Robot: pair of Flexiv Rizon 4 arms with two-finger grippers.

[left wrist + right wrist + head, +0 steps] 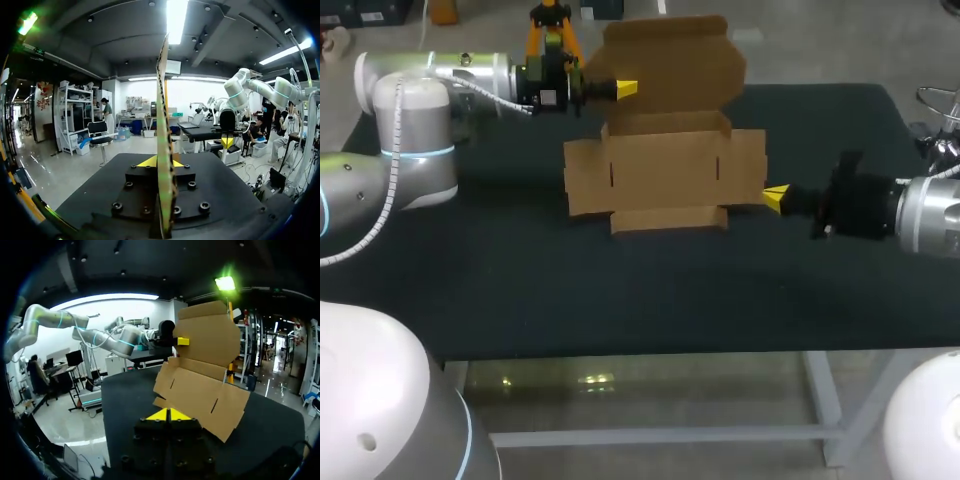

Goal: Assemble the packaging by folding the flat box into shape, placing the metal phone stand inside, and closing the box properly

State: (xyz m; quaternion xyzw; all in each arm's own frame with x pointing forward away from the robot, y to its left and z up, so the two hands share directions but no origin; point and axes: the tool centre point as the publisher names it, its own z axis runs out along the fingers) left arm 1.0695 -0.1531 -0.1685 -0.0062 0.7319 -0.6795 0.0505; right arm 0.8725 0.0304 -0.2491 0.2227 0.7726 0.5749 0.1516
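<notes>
Nearest in the head view, the dark table (620, 300) spans the middle. The cardboard box (665, 170) is held up over its back middle part, half unfolded, with one flap (670, 60) raised toward the upper middle. From the upper left the left gripper (626, 88) meets that flap, and the right gripper (775, 197) sits at the box's right edge. Left wrist view: the flap stands edge-on, pinched between the fingers. Right wrist view: the fingers are closed together and empty, with the box just ahead.
</notes>
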